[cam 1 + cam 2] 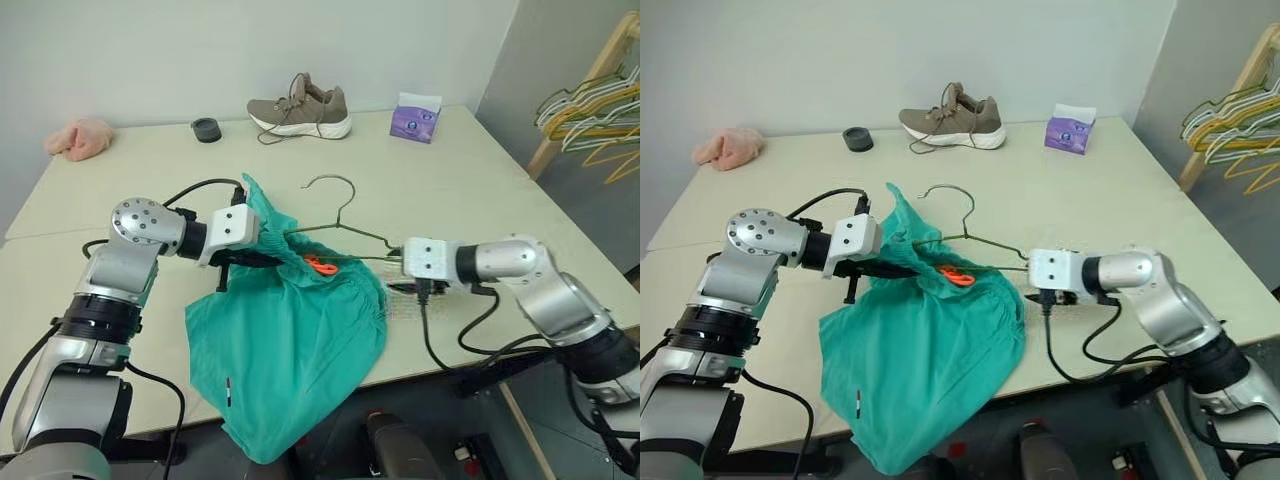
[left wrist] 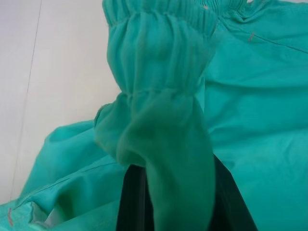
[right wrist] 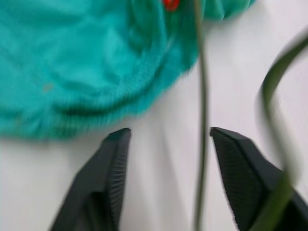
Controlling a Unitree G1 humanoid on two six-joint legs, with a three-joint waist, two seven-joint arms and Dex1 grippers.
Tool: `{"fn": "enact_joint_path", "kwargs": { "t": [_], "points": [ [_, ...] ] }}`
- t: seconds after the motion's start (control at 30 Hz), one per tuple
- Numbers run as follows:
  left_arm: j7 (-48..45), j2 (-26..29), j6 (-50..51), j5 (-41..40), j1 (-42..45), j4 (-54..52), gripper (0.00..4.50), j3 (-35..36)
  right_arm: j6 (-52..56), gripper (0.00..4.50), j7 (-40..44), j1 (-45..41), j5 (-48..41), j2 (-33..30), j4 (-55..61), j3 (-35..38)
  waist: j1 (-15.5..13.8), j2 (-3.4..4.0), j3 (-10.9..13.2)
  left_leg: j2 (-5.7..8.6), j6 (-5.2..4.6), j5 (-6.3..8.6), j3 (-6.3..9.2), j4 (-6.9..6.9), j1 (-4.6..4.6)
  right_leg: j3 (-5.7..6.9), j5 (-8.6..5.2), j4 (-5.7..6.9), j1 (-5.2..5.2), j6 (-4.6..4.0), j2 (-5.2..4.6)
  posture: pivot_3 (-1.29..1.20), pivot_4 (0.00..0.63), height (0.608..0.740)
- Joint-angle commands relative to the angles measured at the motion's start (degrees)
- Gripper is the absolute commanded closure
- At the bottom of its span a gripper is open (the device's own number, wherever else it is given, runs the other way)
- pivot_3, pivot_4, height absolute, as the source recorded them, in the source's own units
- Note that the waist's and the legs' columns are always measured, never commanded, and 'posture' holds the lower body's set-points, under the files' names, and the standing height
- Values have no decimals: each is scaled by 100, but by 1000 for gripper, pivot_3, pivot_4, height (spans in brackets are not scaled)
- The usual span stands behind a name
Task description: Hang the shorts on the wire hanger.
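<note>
The teal-green fabric shorts [image 1: 290, 350] with gathered elastic waistband lie bunched on the pale table [image 1: 470, 190], their lower part draped over its near edge. The left end effector [image 2: 166, 192] is clenched on a fold of the waistband, fabric pinched between its black fingers [image 2: 132, 202]. The thin dark olive-grey wire hanger [image 1: 345, 225] lies across the top of the shorts, hook toward the far side; an orange tag [image 1: 320, 265] shows beside its wire. The right end effector [image 3: 166, 159] is released, jaws spread, one hanger wire running between them without visible contact. Far side of table: a taupe sneaker [image 1: 300, 108], purple tissue pack [image 1: 416, 117], dark round cap [image 1: 206, 129], pink cloth lump [image 1: 78, 138].
</note>
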State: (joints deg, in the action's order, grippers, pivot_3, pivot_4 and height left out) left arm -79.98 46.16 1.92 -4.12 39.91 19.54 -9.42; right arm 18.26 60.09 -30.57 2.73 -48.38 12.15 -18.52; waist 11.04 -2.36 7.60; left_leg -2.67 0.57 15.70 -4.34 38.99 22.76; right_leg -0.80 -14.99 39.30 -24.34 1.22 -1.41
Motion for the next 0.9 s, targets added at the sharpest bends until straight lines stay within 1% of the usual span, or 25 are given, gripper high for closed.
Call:
{"fn": "enact_joint_path", "kwargs": {
  "t": [0.03,0.07,0.1,0.13,0.23,0.3,0.37,0.47,0.53,0.67,0.8,0.9],
  "points": [
    [203,112,212,44,-17,10,4500,109,192,330,176,444,-287,-520,128,771,6,0,0,0,0,0,0,0,0,1,0,-1,0,0,0,-219,81,740],
    [218,107,242,30,-22,10,4500,114,346,23,254,738,-530,-617,257,1017,7,-1,0,-1,0,0,-1,0,-1,-1,0,0,1,0,0,-223,84,740],
    [227,106,260,19,-28,9,4500,119,459,23,308,951,-709,-682,364,1193,5,-3,-1,-2,0,0,-1,0,-1,-1,0,1,0,0,0,-225,85,740],
    [249,91,279,8,-20,15,4500,124,771,23,144,1167,-971,-506,556,1443,5,-3,-1,-3,0,0,1,0,-2,2,0,2,2,0,2,-227,88,740],
    [280,65,319,-18,-1,19,4500,136,1527,23,-277,1504,-1529,-5,1072,1839,53,-2,-2,-6,0,0,3,-1,-17,-5,0,15,8,0,9,-233,92,740],
    [311,-5,372,-65,50,18,4500,159,2489,23,-975,1829,-2029,850,1637,1922,67,-7,-6,-7,0,0,6,-4,-26,-6,-1,23,10,0,13,-235,94,740],
    [327,-48,412,-100,80,12,4500,170,3115,23,-1539,1953,-2214,1447,1914,1935,62,-7,-7,-15,2,0,16,-5,-26,2,-2,25,13,-1,19,-235,95,740],
    [359,-122,498,-189,135,-16,4500,208,3877,23,-2289,2057,-2401,2365,2067,1762,40,-7,-7,-10,2,-1,14,-3,-21,0,-3,29,8,-2,13,-232,96,740],
    [361,-144,549,-238,144,-55,4500,228,4031,23,-2497,2090,-2409,2618,2091,1549,21,-6,-7,-6,2,-1,13,0,-19,1,-2,28,9,-2,10,-229,97,740],
    [372,-142,578,-273,137,-96,4500,232,3915,23,-2908,2017,-2211,2919,1811,1133,9,-9,-8,0,1,0,11,0,-16,1,-2,22,10,-2,4,-225,97,740],
    [406,-148,612,-307,123,-141,4500,258,3904,23,-3270,1911,-2171,3236,1602,1016,14,-11,-9,-1,1,0,12,0,-16,2,-2,23,9,-2,6,-220,96,740],
    [445,-150,679,-366,94,-206,4500,296,3878,548,-3523,1863,-2117,3446,1404,935,12,-11,-9,-3,1,0,14,0,-16,3,-2,23,9,-2,7,-212,94,740]
  ]
}}
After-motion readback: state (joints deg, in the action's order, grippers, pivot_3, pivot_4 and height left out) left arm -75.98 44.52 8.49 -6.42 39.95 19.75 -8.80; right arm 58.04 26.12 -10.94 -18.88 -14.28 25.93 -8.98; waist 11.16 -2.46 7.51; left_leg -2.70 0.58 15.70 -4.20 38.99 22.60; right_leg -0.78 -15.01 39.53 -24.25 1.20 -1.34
